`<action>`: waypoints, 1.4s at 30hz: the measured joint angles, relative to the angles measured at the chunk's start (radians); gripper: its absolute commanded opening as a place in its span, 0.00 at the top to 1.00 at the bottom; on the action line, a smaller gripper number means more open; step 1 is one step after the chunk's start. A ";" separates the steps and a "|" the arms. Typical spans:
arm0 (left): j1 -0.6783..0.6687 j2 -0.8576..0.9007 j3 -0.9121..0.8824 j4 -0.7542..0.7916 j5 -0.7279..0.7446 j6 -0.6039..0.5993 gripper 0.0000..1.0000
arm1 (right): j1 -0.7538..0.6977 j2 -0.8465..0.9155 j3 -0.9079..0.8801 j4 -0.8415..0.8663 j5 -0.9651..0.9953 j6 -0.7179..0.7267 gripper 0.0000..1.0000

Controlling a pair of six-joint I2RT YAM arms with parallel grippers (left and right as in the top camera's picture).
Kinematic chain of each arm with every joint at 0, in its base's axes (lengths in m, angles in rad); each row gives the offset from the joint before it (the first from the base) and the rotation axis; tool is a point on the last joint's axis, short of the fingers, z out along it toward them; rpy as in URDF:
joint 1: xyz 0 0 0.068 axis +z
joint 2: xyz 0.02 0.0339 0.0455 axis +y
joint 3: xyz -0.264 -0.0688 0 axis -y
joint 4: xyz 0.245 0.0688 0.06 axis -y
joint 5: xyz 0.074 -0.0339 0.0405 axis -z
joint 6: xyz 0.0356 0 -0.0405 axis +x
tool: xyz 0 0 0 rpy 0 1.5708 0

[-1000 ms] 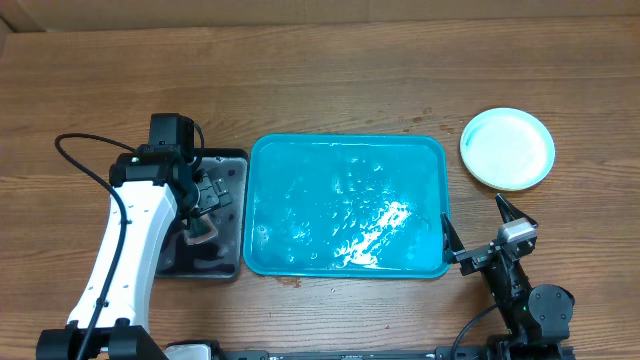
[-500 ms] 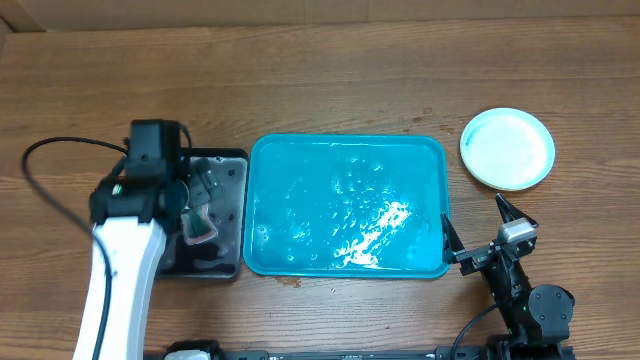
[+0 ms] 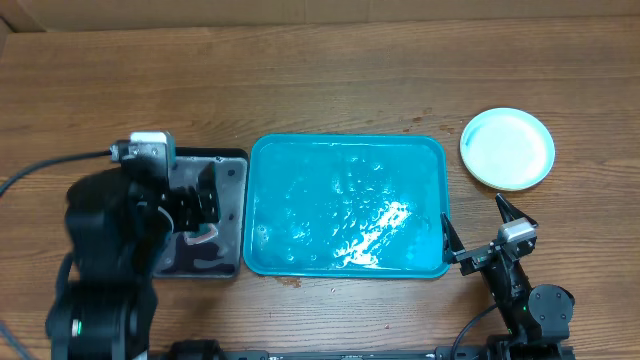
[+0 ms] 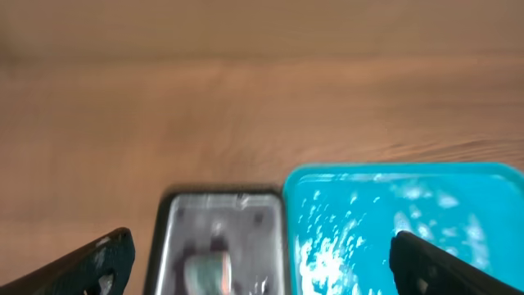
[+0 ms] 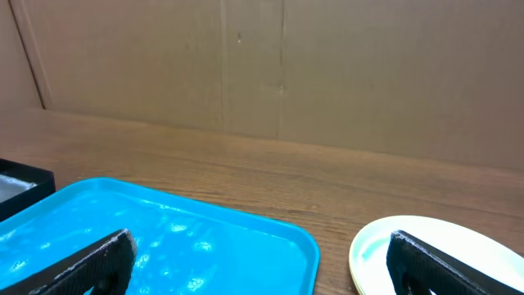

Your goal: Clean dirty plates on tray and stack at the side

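Observation:
The turquoise tray (image 3: 345,205) lies in the middle of the table, wet and glossy, with nothing on it. The plates (image 3: 507,148) sit stacked on the wood to its right; the top one is pale blue with a whitish centre. My right gripper (image 3: 480,232) rests open near the tray's front right corner, short of the plates (image 5: 409,246), its left finger over the tray's right edge. My left gripper (image 4: 270,274) hangs open and empty, high above the black tray (image 4: 221,229) and the turquoise tray's left edge (image 4: 393,213).
A small black tray (image 3: 225,170) left of the turquoise one holds a grey-green sponge-like piece (image 3: 204,236). My left arm (image 3: 105,250) looms large over the table's left front. Bare wood runs along the back.
My left arm has lifted away from the black tray, almost straight up, with its gripper empty. The right arm, tray and plates have not moved.

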 measured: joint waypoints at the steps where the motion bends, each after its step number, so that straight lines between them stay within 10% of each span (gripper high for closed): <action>1: 0.000 -0.029 -0.008 0.029 0.023 0.026 0.00 | 0.000 0.000 0.000 0.000 0.000 0.000 0.00; 24: 0.000 -0.698 -0.825 0.915 0.246 0.052 0.01 | 0.000 0.000 0.000 0.000 0.000 0.000 0.00; 42: 0.000 -0.780 -1.091 1.168 0.245 -0.052 0.01 | 0.000 0.000 0.000 0.001 0.000 0.000 0.00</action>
